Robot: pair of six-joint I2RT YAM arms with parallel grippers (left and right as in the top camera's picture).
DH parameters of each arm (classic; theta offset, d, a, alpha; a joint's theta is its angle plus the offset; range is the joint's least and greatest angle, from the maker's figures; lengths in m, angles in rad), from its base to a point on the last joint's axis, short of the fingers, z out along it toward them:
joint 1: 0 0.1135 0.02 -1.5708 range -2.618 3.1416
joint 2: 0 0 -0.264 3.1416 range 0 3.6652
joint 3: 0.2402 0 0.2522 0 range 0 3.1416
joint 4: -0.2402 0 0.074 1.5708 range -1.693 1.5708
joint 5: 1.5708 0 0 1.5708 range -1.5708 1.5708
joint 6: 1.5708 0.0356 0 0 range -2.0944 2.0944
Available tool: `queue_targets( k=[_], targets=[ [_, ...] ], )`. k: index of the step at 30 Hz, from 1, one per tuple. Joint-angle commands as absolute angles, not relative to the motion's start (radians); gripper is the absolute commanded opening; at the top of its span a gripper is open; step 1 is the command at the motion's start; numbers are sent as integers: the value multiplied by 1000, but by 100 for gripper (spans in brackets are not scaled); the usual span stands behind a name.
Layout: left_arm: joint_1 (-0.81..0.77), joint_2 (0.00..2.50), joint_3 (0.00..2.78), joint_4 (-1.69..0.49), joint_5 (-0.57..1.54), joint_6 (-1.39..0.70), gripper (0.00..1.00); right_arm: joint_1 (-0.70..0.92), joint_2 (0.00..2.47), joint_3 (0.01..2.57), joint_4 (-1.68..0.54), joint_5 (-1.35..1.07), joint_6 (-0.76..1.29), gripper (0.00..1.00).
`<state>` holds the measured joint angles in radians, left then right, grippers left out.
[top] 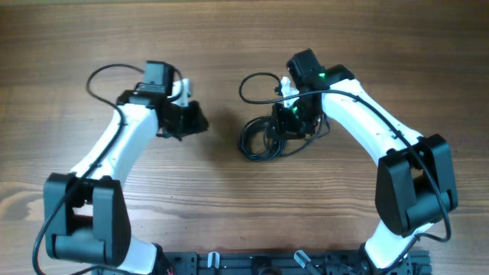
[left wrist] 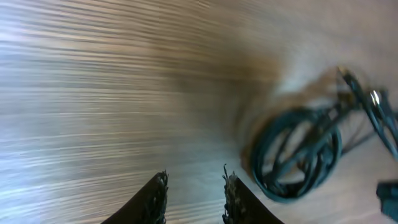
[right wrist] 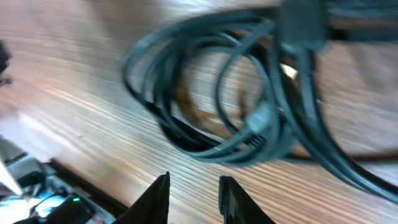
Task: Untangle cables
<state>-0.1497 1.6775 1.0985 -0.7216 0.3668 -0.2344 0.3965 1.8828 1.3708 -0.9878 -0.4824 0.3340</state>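
Left gripper [left wrist: 196,180]: jaws narrowly parted with nothing between them, over bare wooden table [top: 229,46], well apart from the cable coil [top: 263,137] to its right.

Right gripper [right wrist: 194,182]: jaws narrowly parted and empty, at the coil's right edge, tips just short of the loops.

The black cables lie bunched in overlapping loops on the table.

Step in hand, as judged: selecting a strand; no cable is gripped. The next move calls for closing on one outer loop and drawing it away from the coil.
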Motion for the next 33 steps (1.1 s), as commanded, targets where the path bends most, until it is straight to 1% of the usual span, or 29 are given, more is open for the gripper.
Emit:
queue_targets(
  k=[1,3,7,13,20,22,25,33],
  targets=[
    [-249,1689,1090,-717,396,-107,34,402,1868,1329,-983,-406,318,30],
    [-291,1689,1090,-711,393,-82,37,402,1868,1313,-959,-382,327,31],
    [-363,1689,1090,-713,392,-30,38,402,1871,1286,-878,-244,396,34],
    [-450,1689,1090,-714,392,23,39,401,1875,1242,-750,-240,405,35],
    [-512,1689,1090,-711,392,49,39,401,1876,1235,-737,-240,422,35],
    [-528,1689,1090,-709,392,56,39,401,1876,1235,-737,-239,422,32],
    [-545,1689,1090,-705,379,76,39,401,1877,1235,-730,-227,428,32],
    [-556,1689,1090,-649,343,80,39,401,1915,1235,-697,-225,479,32]
  ],
)
